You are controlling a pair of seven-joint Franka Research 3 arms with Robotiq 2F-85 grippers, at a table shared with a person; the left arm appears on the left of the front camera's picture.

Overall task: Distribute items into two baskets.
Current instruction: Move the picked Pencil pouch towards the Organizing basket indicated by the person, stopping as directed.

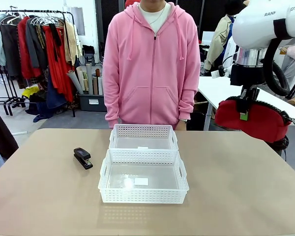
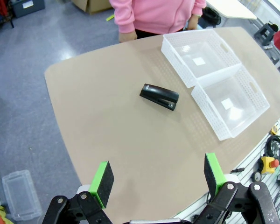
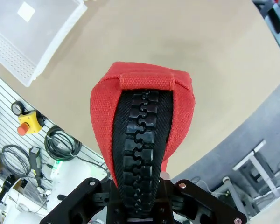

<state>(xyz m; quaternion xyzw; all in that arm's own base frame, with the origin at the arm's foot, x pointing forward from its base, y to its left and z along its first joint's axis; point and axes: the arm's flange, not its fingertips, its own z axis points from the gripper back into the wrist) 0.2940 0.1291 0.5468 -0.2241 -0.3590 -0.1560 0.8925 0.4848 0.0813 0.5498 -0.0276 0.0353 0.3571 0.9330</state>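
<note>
The room is a workshop with a clothes rack (image 1: 34, 49) at far left. A tan surface (image 1: 236, 196) fills the foreground, and a person (image 1: 152, 73) in a pink hoodie stands at its far edge.

1. Left fingers (image 2: 102, 183): set wide apart, green pads facing each other, nothing between them. They hang high above the near-left part of the surface.
2. Stapler (image 1: 83, 158): lies flat on the surface, left of the baskets and apart from them. In the left wrist view it is well ahead of the left fingers, roughly in line with the gap between them.
3. Near basket (image 1: 143, 196) and far basket (image 1: 143, 131): centred on the surface, one behind the other, rims touching. The two look the same size. Each floor carries a small white label.
4. Right fingers (image 1: 244, 116): clamped on the pouch (image 1: 258, 120).
5. Pouch: held in the air over the right edge of the surface, well right of both baskets. In the right wrist view its black zip faces the camera and runs up from between the fingers. The red end stands out beyond the fingertips.
</note>
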